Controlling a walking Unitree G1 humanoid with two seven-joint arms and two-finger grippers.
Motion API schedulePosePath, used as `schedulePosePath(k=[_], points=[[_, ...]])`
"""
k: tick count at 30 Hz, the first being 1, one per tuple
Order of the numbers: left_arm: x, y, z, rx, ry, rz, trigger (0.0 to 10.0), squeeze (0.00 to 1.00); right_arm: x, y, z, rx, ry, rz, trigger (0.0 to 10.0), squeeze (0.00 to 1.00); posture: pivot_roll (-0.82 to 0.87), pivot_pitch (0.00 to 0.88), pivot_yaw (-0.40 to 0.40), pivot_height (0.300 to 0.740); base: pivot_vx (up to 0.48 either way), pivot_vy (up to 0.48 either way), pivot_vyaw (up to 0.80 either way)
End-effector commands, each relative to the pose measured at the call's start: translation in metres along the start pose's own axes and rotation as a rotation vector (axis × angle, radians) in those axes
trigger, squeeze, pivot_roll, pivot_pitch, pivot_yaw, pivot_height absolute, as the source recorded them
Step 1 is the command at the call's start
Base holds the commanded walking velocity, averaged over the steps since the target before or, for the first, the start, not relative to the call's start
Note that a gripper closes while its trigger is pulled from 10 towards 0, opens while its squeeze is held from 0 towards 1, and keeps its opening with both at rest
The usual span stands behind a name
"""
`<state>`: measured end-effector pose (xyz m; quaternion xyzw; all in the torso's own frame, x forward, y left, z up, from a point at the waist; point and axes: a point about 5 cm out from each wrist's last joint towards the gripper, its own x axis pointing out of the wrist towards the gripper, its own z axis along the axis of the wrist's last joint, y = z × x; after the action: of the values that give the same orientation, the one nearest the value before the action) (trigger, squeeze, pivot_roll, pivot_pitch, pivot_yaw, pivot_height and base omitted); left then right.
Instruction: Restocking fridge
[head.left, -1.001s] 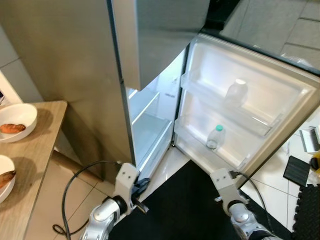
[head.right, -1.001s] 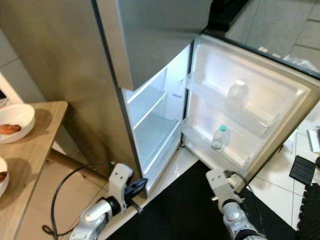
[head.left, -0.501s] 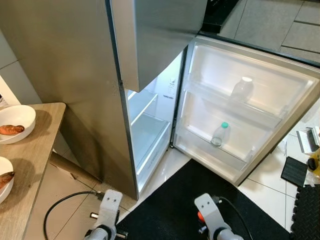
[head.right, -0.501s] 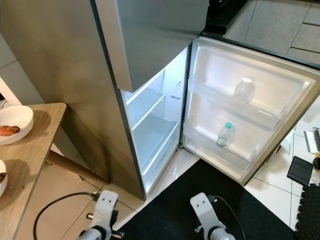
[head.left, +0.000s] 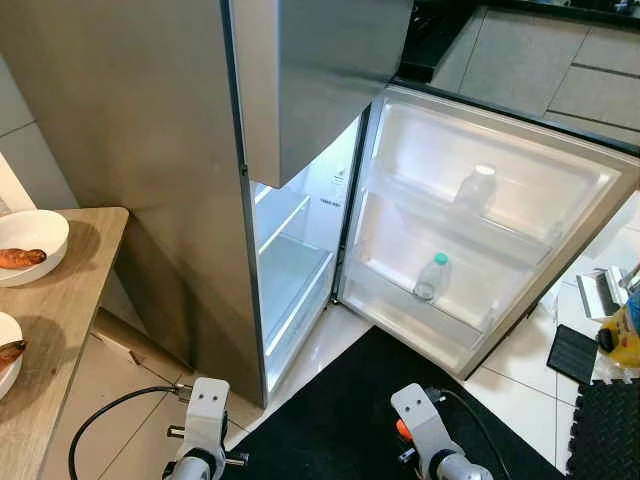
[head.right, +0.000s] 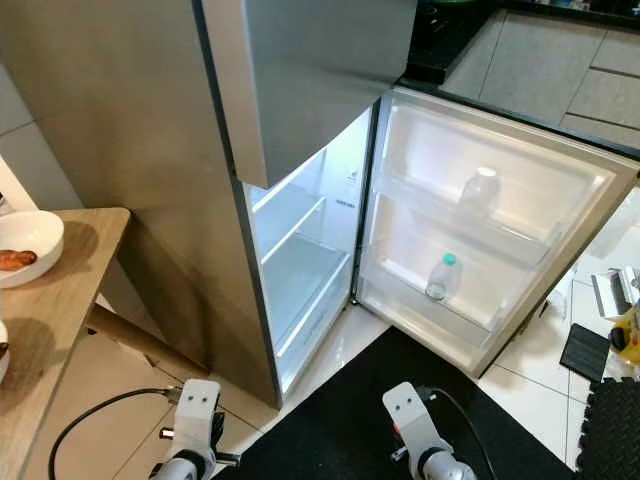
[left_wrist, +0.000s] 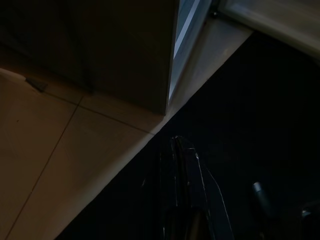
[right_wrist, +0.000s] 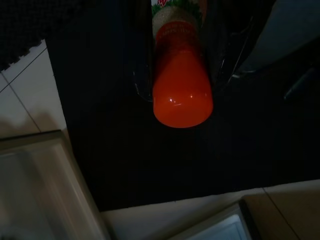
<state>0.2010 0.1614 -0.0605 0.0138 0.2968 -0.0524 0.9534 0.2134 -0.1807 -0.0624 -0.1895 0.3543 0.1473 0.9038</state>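
- Both arms have dropped low to the near edge of the head views since a second ago, when they were raised toward the fridge; the camera itself has also shifted a little.
- The right gripper (right_wrist: 177, 75) is clamped on an orange bottle (right_wrist: 182, 92) with a red and green label, a black finger on each side of it, over the black mat (head.left: 340, 410).
- The left gripper (left_wrist: 181, 200) hangs idle over the mat's left edge, its two fingers pressed together and holding nothing.
- Beyond the mat stands the fridge (head.left: 150, 150), its lower door (head.left: 500, 215) swung wide open to the right.
- In the door, a clear bottle with a green cap (head.left: 431, 277) stands in the lower rack and a clear jar (head.left: 475, 190) in the upper one.
- The inner shelves (head.left: 285, 270) look bare.
- At the left, a wooden table (head.left: 60, 300) carries two white bowls (head.left: 30, 240) with food.
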Motion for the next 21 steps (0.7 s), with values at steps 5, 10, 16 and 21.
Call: schedulePosePath(k=[5, 10, 16, 21], points=[[-0.003, -0.006, -0.009, -0.035, 0.015, -0.013, 10.0, 0.0, -0.001, 0.001, -0.004, 0.01, 0.015, 0.007, 10.0, 0.0, -0.13, 0.045, -0.055, 0.74, 0.0, 0.0, -0.42], [-0.003, -0.007, -0.009, -0.031, 0.014, -0.022, 10.0, 0.0, -0.003, 0.001, -0.008, 0.013, 0.023, 0.002, 10.0, 0.0, -0.13, 0.04, -0.047, 0.74, 0.0, 0.0, -0.8], [-0.002, -0.007, -0.006, -0.02, 0.007, -0.033, 10.0, 0.0, -0.005, 0.001, -0.013, 0.023, 0.028, -0.013, 10.0, 0.0, -0.14, 0.04, -0.041, 0.74, 0.0, 0.0, -0.8], [-0.001, -0.008, -0.005, -0.016, 0.002, -0.041, 10.0, 0.0, -0.005, 0.0, -0.014, 0.028, 0.03, -0.022, 10.0, 0.0, -0.14, 0.042, -0.038, 0.74, 0.0, 0.0, -0.8]])
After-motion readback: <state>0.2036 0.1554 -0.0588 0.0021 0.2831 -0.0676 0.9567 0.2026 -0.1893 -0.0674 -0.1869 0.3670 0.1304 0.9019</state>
